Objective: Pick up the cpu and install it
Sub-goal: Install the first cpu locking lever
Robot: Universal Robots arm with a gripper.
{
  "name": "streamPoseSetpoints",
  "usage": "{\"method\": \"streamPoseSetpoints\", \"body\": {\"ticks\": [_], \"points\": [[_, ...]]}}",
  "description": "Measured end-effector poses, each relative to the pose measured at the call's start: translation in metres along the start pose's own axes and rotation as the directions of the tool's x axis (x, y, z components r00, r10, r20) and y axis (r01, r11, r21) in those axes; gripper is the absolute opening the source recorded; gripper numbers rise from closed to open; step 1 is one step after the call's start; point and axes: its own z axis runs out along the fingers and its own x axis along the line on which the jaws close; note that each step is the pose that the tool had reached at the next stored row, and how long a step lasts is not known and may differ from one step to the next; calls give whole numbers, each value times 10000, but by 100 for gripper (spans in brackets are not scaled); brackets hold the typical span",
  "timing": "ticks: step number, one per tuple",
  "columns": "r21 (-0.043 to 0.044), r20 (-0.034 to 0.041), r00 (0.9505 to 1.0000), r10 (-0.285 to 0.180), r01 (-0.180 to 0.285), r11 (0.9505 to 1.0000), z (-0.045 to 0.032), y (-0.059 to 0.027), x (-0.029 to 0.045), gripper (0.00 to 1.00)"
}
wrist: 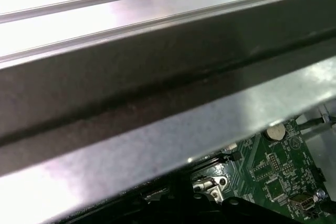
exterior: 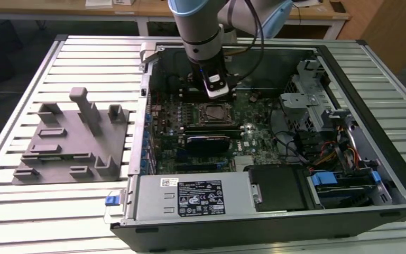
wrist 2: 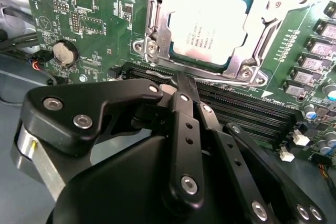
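**CPU in the socket, gripper closed just beside it**

Here is the open computer case (exterior: 274, 137) lying on the slatted table (exterior: 19, 211), and inside it the green motherboard (exterior: 252, 140) fills the floor. One socket (wrist 2: 157, 30) on that board, one cpu (wrist 2: 210, 27) lying flat in it: the pale silver top sits square inside the metal frame, with nothing on top of it. In the exterior view the socket (exterior: 213, 112) shows as a dark square at the middle of the board.

The arm (exterior: 199, 32) comes down into the case from above, and the gripper (wrist 2: 181, 85) hangs just beside the socket, over the black memory slots (wrist 2: 247, 111). In the second wrist view its fingers (wrist 2: 185, 114) are drawn together, tips meeting, and nothing is held between them. They are clear of the cpu, not touching it.

Also in the case: a silver power supply box (exterior: 188, 198) along the near wall, one black drive bay (exterior: 280, 188) next to it, and a bundle of coloured cables (exterior: 323, 153) toward the exterior view's right. One round coin battery (wrist 2: 65, 52) sits on the board.

Outside the case, on the exterior view's left, one grey tray (exterior: 69, 148) with upright posts stands on the table. Its slots hold nothing that I can make out.

The first wrist view looks along the case's metal wall (wrist: 157, 129), with a corner of the board (wrist: 273, 177) beneath it.
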Motion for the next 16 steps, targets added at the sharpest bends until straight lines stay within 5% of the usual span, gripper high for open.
{"method": "streamPoseSetpoints", "body": {"ticks": [9, 16], "points": [[7, 2, 10000, -4, 4, 10000, 14, 20, 10, 11], [121, 42, 10000, -34, 33, 9999, 36, 15, 15, 11]]}}
